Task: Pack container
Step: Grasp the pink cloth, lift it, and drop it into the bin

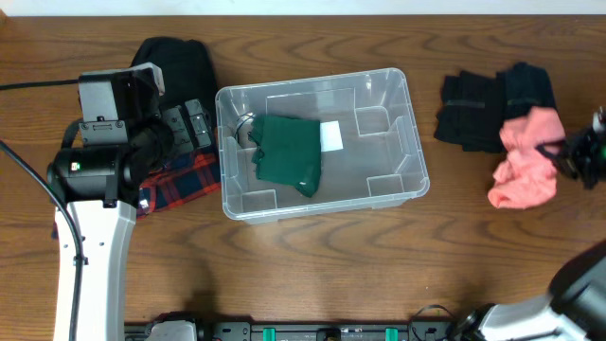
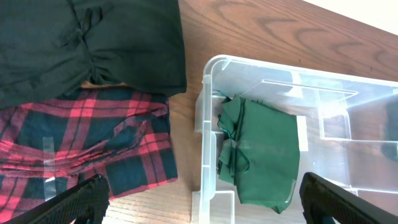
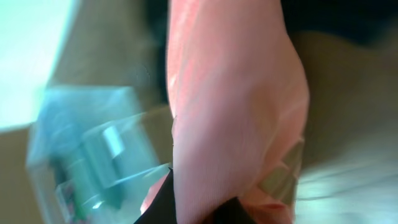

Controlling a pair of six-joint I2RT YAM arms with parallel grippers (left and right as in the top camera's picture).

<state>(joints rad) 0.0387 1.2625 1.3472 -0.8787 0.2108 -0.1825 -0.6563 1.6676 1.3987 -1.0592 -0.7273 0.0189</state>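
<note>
The clear plastic container [image 1: 398,95] sits mid-table with a folded green garment [image 1: 289,152] and a white label [image 1: 330,135] inside; it also shows in the left wrist view [image 2: 208,112], with the green garment [image 2: 264,155]. My left gripper [image 2: 199,205] is open and empty, above the container's left wall beside a red plaid garment [image 2: 93,149]. My right gripper [image 1: 568,152] at the far right is shut on a pink garment [image 1: 525,170], which fills the blurred right wrist view [image 3: 230,112].
A black garment [image 1: 175,62] lies left of the container above the red plaid one [image 1: 185,180]. A dark pile of clothes [image 1: 488,109] lies right of the container, under the pink garment. Bare wood table in front [image 1: 322,265].
</note>
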